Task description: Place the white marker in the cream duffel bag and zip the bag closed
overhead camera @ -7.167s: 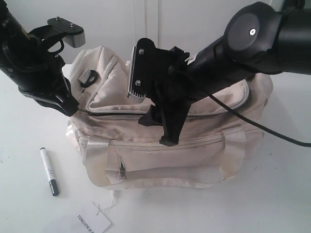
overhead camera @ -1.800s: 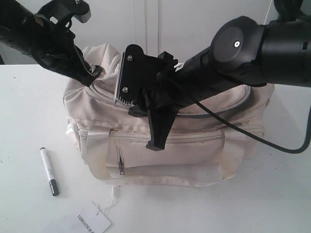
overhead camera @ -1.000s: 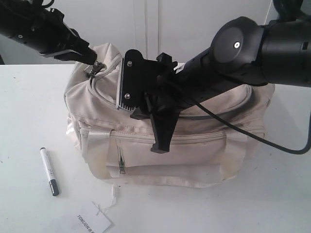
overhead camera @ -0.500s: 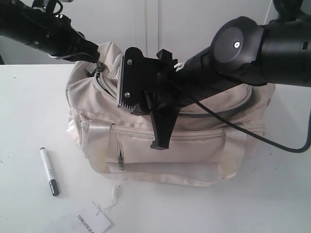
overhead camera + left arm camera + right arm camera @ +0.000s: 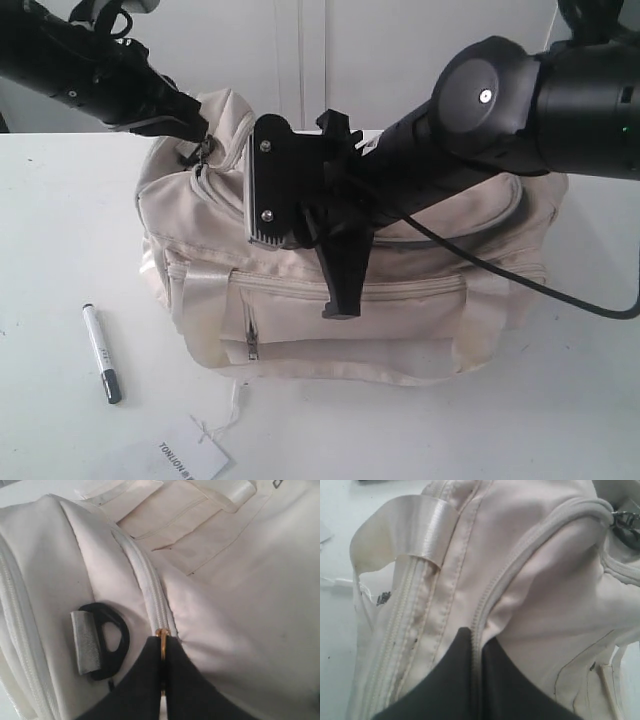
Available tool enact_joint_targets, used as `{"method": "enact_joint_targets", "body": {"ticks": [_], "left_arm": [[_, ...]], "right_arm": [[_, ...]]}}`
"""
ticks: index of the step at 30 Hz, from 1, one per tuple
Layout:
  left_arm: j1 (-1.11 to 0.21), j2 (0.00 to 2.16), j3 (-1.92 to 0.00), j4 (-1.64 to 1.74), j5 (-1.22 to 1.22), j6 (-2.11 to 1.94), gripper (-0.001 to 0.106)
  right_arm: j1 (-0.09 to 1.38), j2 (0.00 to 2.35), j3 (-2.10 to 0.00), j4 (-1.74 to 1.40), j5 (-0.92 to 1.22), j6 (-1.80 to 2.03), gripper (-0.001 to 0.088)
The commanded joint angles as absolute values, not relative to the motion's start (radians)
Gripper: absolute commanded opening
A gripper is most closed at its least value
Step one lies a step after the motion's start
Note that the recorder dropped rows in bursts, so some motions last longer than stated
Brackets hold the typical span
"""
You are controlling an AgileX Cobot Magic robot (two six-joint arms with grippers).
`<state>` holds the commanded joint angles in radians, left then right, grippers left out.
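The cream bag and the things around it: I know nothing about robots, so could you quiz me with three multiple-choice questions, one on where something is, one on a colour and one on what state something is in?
1. Where is the marker?
A. On the table, beside the bag
B. Inside the bag
C. Held up in the air

2. What colour is the marker's cap?
A. Red
B. Black
C. Green

3. What is the left gripper doing?
A. Hanging wide open
B. Holding the marker
C. Shut on the zipper pull at the bag's end

Answers:
1. A: the exterior view shows it lying flat on the white surface near the bag's front corner.
2. B: the barrel is white and the end nearest the camera is black.
3. C: the left wrist view shows its jaws closed on the gold pull.
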<state>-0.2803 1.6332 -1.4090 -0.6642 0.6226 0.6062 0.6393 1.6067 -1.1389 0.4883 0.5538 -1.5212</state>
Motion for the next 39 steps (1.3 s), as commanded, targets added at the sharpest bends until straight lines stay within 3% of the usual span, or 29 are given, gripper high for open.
{"method": "enact_joint_targets", "body": {"ticks": [7,12,14,24,39], "left_arm": [[-0.280,1.633,-1.409,-0.664,0.638,0.606,0.000],[-0.280,1.633,-1.409,-0.664,0.638,0.606,0.000],[-0.280,1.633,-1.409,-0.664,0.638,0.606,0.000],[-0.280,1.633,-1.409,-0.664,0.638,0.606,0.000],[-0.280,1.633,-1.409,-0.664,0.638,0.606,0.000]], "right_arm": [[0.639,1.607,-1.139,0.488,0.522,-1.455,0.0036],[0.639,1.603,-1.139,0.497,0.544,-1.455,0.0390],[0.639,1.593,-1.139,0.498,0.544,-1.441,0.0448],[0.665,1.510,-1.139,0.686,0.451,-1.312,0.0456],[0.791,1.565,-1.123,0.682,0.241,-1.301,0.0456]]}}
